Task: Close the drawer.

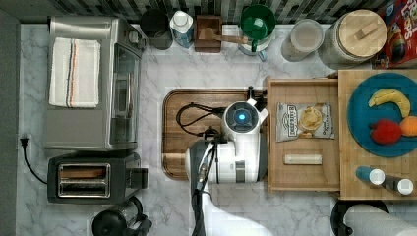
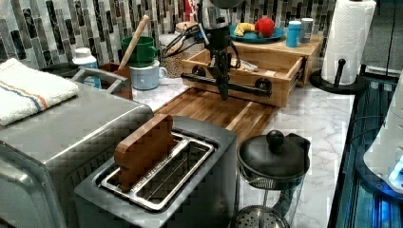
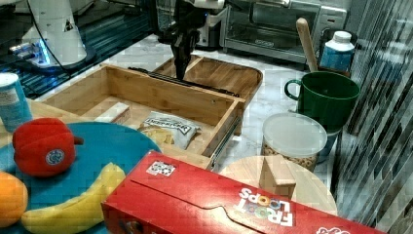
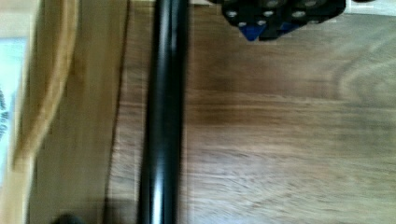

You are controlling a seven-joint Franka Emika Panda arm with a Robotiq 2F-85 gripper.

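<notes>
My pincer (image 2: 223, 92), closed, hangs by the open drawer (image 1: 303, 133)'s black handle (image 2: 228, 84); pushing off-centre could jam it.

Top view straight down over the counter (image 1: 157, 69). Left view low, from the toaster (image 2: 157, 185) end; right view low, from the opposite end. Both share the drawer (image 2: 247, 71). Wrist view close above the handle (image 4: 163, 112).

White arm (image 1: 235, 152), blk cables, blue LED.
</notes>
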